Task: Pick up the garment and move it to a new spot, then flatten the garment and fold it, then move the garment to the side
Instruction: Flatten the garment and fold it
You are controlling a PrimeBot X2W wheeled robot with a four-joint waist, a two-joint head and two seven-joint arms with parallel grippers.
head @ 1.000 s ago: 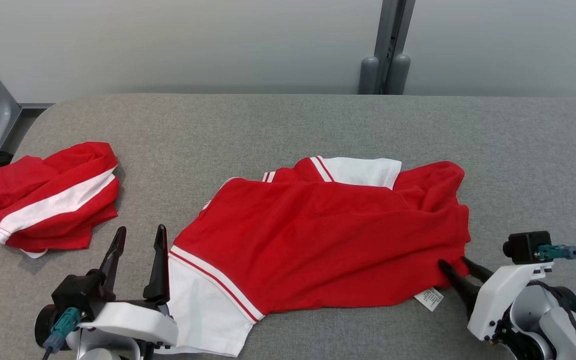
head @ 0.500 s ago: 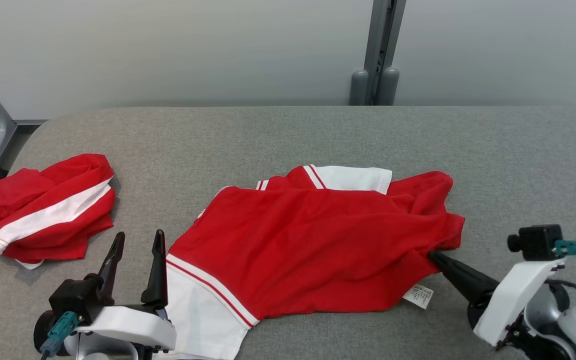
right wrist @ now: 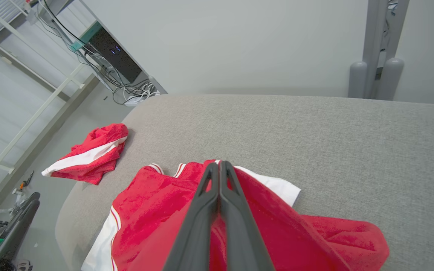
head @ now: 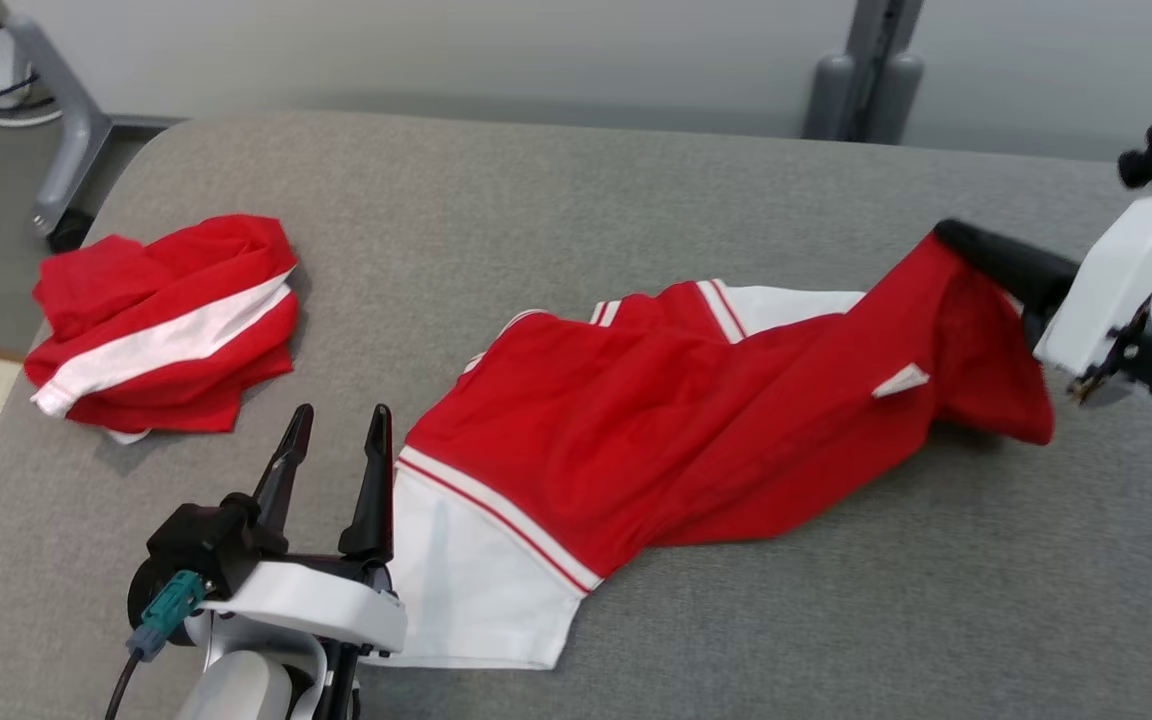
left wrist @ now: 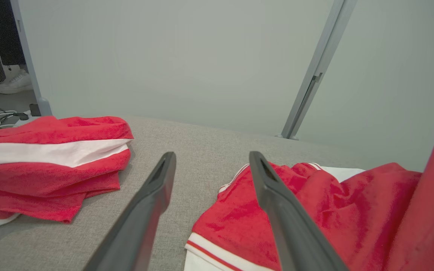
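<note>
Garment (head: 676, 440) across centre of frame on grey table (head: 556, 190), red corner lifted at upper right, pinched between pressed-together fingers of right gripper (head: 948, 233). Left gripper (head: 341, 414) lower left, spread, beside white hem. Second red garment (head: 166, 320) bunched at left

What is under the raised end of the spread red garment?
Grey tabletop shows below the end of the garment that the right hand holds. Its flat part hides anything beneath.

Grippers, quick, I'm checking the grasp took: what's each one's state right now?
Left gripper: open, holding nothing.
Right gripper: shut on the spread red shirt, one end raised off the table.
</note>
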